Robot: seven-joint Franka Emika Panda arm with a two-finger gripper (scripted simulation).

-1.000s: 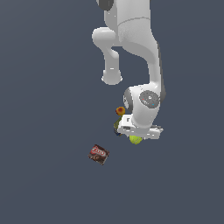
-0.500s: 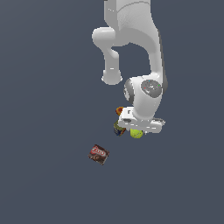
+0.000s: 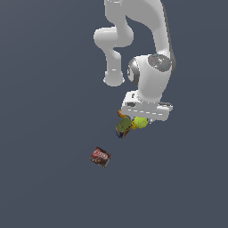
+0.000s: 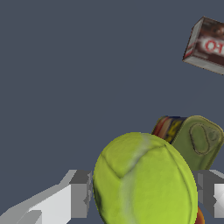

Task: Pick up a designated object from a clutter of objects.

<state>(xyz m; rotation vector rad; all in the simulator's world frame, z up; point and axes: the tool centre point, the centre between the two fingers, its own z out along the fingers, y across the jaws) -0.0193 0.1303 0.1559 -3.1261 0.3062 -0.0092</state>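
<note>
Exterior and wrist views of a single Panda arm above a dark grey table; the jaws of the gripper stood clamped on the tennis ball, one grey finger pressed to each side of it, so that the ball filled the lower part of the wrist view with its pale seam running across the face; in the exterior view the tennis ball showed just under the white hand, partly hidden by it, and whether it had cleared the table could not be told from either picture. The step in hand was judged to be the lift of the ball out of the clutter; to do it well, the grip would best be kept centred on the ball's widest line, since a round, smooth body may roll out of flat pads if squeezed off-centre, and the rise would best be straight up and slow, because the green box lay just beside the ball and an orange-red round thing sat close behind the hand; a sideways drag might push either one. The dark brown-red box lay well apart toward the exterior view's left, clear of the lift path. No container appeared in either view; the loose items rested directly on the table, and nothing was seen held inside anything else.
</note>
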